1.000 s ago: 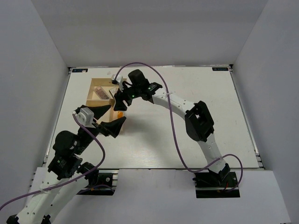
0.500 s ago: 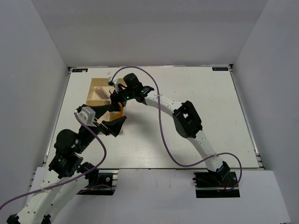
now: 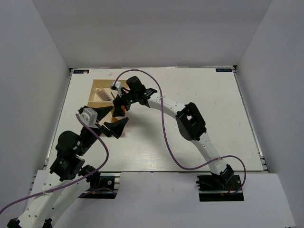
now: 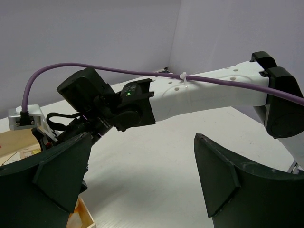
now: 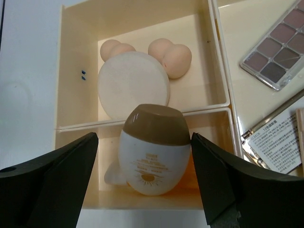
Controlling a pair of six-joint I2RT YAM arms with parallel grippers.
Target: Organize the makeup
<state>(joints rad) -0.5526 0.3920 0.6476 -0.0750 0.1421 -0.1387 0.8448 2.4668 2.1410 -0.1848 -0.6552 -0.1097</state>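
Note:
In the right wrist view a white oval bottle (image 5: 152, 156) with a brown cap leans in the near compartment of the pale wooden box (image 5: 64, 71), on top of an orange tube (image 5: 192, 173) whose white cap (image 5: 114, 175) shows beside it. My right gripper (image 5: 144, 142) is open around the bottle, its fingers just off the sides. The compartment behind holds a round white disc (image 5: 133, 84) and beige sponges (image 5: 176, 59). An eyeshadow palette (image 5: 280, 47) lies in the right section. My left gripper (image 4: 142, 142) hangs open and empty over the table by the box's near corner (image 4: 83, 216).
From above, the box (image 3: 95, 85) sits at the table's far left, with my right gripper (image 3: 119, 102) over it and my left gripper (image 3: 110, 119) just in front. A printed leaflet (image 5: 280, 137) lies beside the palette. My right arm (image 4: 199, 92) crosses ahead of the left gripper.
My right gripper moved down over the box and its jaws widened around the white oval bottle. The left arm has barely moved.

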